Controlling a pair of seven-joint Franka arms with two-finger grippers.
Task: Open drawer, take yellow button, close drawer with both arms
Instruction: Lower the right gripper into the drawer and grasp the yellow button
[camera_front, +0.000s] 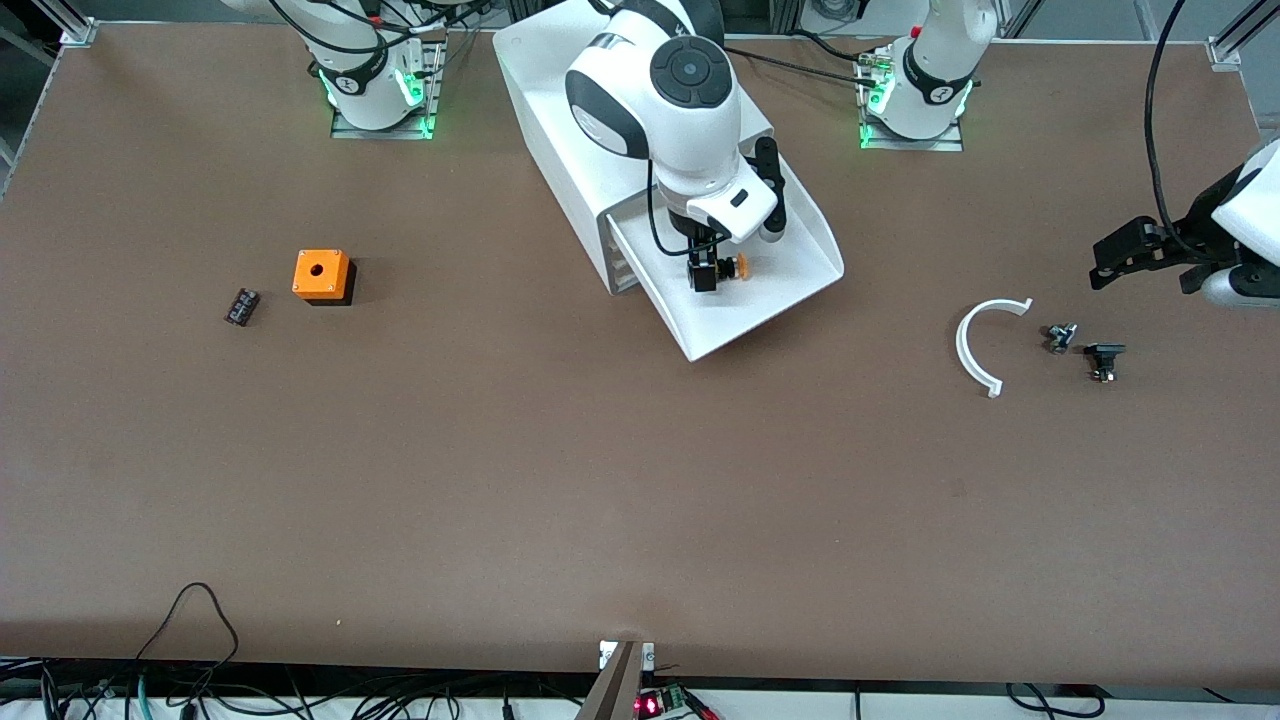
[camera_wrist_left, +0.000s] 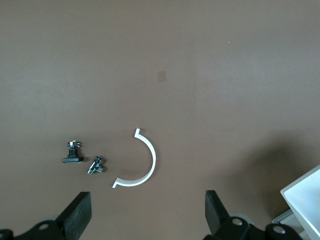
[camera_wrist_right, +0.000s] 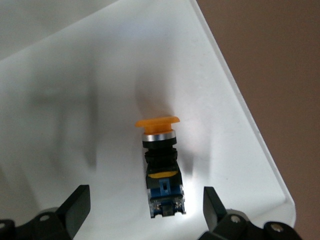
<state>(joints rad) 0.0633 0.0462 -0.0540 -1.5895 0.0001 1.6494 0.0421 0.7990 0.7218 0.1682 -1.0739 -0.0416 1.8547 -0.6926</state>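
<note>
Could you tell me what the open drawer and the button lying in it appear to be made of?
The drawer looks like smooth white plastic, with a soft sheen and thin moulded walls. The button seems mostly plastic: a matte orange cap and a black and blue body. The silvery ring under the cap may be metal.

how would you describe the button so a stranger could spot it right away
Find the white cabinet mid-table; its top drawer is pulled open. The button lies in it under the right gripper, the only thing with an orange cap.

Right tool (camera_front: 704, 272) fingers spread, clear either side of button (camera_wrist_right: 160, 165); drawer (camera_front: 790, 300) floor bare around
</note>
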